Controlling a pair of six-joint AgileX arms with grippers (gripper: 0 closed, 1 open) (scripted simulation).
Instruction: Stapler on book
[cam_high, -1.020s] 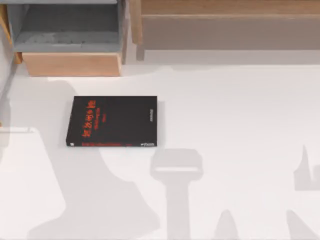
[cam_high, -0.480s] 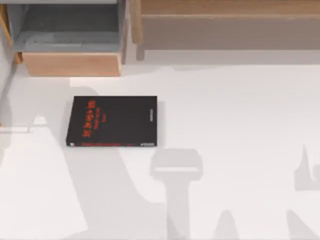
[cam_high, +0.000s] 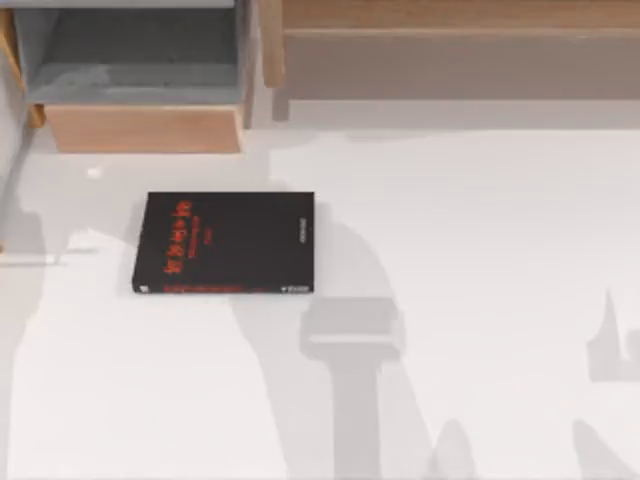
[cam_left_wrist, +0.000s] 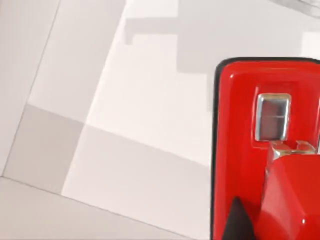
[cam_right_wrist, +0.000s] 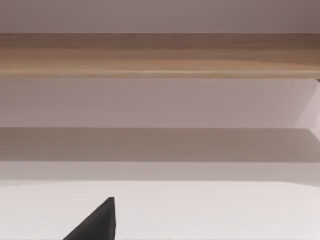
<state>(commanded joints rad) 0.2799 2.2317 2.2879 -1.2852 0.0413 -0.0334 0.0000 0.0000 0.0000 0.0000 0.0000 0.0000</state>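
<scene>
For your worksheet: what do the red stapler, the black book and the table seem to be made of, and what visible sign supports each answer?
Stapler: looks like glossy red plastic or painted metal, given its soft highlights; the small silvery inset looks like bare metal.
Book: apparently paper with a matte black printed cover, showing red lettering and no glare.
Table: smooth matte white surface, possibly laminate; shadows fall softly, with no reflections.

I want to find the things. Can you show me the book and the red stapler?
book (cam_high: 235, 240), top view, middle of its black cover.
stapler (cam_left_wrist: 240, 150), left wrist view, its red top face beside the metal window.
</scene>
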